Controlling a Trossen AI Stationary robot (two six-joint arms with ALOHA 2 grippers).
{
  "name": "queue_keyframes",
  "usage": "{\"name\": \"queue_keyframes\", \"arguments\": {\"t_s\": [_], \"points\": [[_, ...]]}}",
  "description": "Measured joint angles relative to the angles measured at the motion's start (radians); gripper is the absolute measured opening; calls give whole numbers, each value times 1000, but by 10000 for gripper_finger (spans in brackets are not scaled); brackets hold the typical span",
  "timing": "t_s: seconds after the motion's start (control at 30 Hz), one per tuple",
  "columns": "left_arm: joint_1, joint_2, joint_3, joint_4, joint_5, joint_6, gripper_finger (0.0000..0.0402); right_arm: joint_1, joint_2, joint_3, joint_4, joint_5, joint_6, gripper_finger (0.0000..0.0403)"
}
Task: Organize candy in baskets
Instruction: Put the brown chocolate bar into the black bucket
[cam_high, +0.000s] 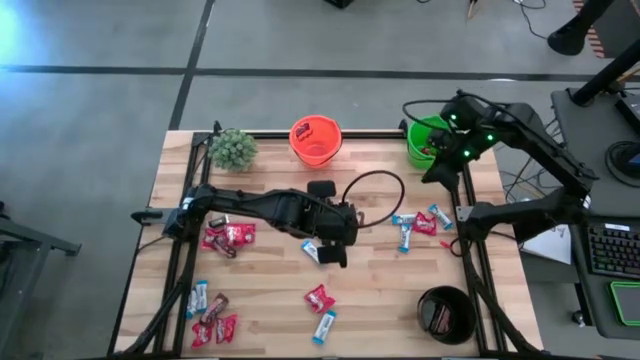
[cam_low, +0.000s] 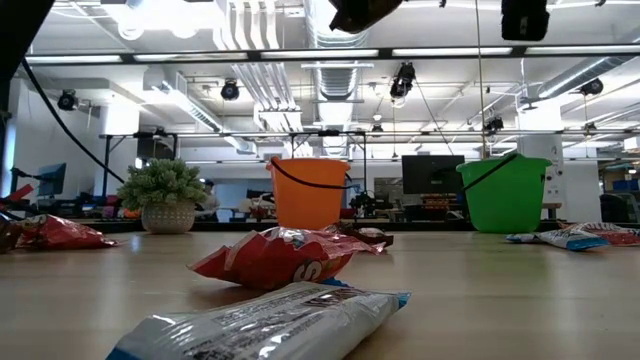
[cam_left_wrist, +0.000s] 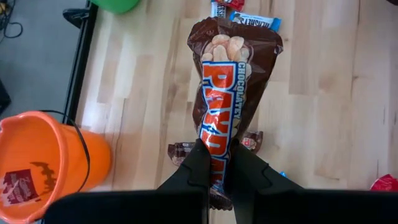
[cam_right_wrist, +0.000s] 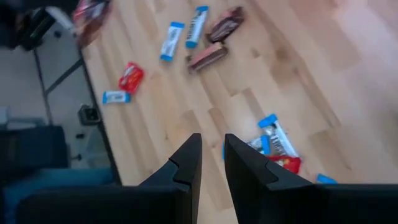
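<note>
My left gripper (cam_high: 335, 248) hangs over the middle of the table, shut on a dark brown candy bar (cam_left_wrist: 227, 81) with orange-and-white lettering. The bar sticks out ahead of the fingers, above the wood. My right gripper (cam_right_wrist: 211, 149) stands high by the green basket (cam_high: 428, 140) at the far right, open by a narrow gap with nothing in it. The orange basket (cam_high: 315, 140) stands at the far middle, and the black basket (cam_high: 445, 312) at the near right. Loose red, blue-and-white and brown candy (cam_high: 420, 225) lies flat on the table. My left gripper (cam_left_wrist: 217, 149) pinches the brown candy bar's near end (cam_left_wrist: 214, 140) between its two fingers. The fingers slant down from above and lie along the bar. The bar is lifted clear of the table and points on ahead of the fingertips, label up.
A fuzzy green plant (cam_high: 233, 148) stands at the far left. Candy lies in clusters at the left (cam_high: 228, 237), near left (cam_high: 210, 315), near middle (cam_high: 320, 298) and right. A black cable (cam_high: 375, 195) loops over the table's middle. Black rails (cam_high: 470, 250) run along the side edges.
</note>
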Motion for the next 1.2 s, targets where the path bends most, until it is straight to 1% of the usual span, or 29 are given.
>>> {"name": "queue_keyframes", "arguments": {"t_s": [0.07,0.13,0.3,0.47,0.67,0.8,0.87,0.93,1.0,1.07,1.13,1.2], "points": [[0,0,0,0,0,-8,6,22,-2,0,6,-14,1,59],[0,0,0,-1,1,-10,6,34,1,0,33,-2,15,59],[0,0,0,-7,1,-10,6,33,4,0,55,23,74,59],[0,0,0,-13,1,21,6,33,7,0,48,22,96,59],[-1,0,0,-26,1,64,6,33,8,0,46,30,34,59],[-2,-1,0,-45,2,96,6,33,13,0,50,30,128,59],[-2,-1,0,-58,2,110,6,33,23,0,55,30,138,59],[-1,-1,0,-66,2,120,6,33,38,0,55,31,113,59],[-2,-1,0,-69,2,133,6,35,53,0,57,51,96,59],[-2,-1,0,-69,2,141,6,41,70,0,51,73,135,59],[-2,-2,0,-70,2,149,6,47,88,0,48,72,173,59],[-1,-2,0,-73,2,157,6,55,101,0,47,72,170,59]]}}
